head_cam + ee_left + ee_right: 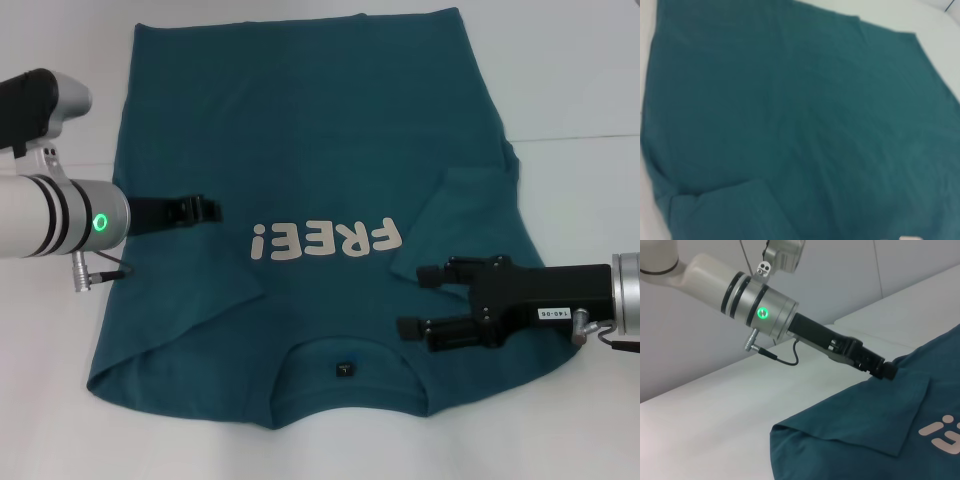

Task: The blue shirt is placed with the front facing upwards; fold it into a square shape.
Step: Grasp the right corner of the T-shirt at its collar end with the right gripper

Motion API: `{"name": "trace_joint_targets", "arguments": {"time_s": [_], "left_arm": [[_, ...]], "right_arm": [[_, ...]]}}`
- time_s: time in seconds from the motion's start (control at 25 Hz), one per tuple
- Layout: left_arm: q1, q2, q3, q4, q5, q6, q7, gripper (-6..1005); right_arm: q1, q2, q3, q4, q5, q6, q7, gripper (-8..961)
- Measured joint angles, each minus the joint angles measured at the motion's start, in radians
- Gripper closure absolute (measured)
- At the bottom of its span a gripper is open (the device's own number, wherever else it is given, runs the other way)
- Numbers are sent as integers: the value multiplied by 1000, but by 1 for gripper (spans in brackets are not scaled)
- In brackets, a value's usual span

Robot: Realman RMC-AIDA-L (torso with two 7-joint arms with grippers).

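The blue shirt (320,130) lies flat on the white table, front up, with its collar and black neck label (345,367) at the near edge. White "FREE!" lettering (325,240) crosses the chest. Both sleeves are folded inward over the body. My left gripper (208,210) is slightly open, its tip low over the shirt's left side; the right wrist view shows this left gripper (887,371) just above the cloth (855,440). My right gripper (412,300) stands open just above the right shoulder area, nothing between its fingers. The left wrist view shows mostly teal fabric (800,120).
A white table (580,80) surrounds the shirt on all sides. A seam line in the tabletop (590,133) runs off to the right of the shirt. A black cable loops under my left wrist (100,268).
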Motion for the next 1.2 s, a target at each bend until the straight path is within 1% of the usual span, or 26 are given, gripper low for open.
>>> {"name": "trace_joint_targets", "arguments": {"time_s": [0.32,0.4,0.52,0.64,0.72,0.84,1.08,1.2], "left_arm": [[3,2,3,-10,-21,-6,27,668],[10,2,0,-10,-21,-12,39,443],[27,5,-4,-16,-23,-16,47,325],[56,3,-21,-54,-29,-17,48,207],[78,0,-26,-82,-49,-17,48,178],[99,4,-28,-86,-94,-17,62,135],[139,1,-52,-83,-238,-18,234,140],[149,1,-56,-78,-276,-19,309,140]], "right_arm": [[0,0,6,0,-1,2,1,12],[-1,-2,8,-1,-2,8,7,12],[-1,-7,9,-9,-2,35,31,12],[2,-14,9,-13,-3,79,69,12],[4,-17,7,-26,-5,114,97,12],[7,-18,3,-65,-28,157,152,12],[56,-20,4,-163,-187,217,402,12],[81,-28,6,-207,-265,219,537,12]]}}
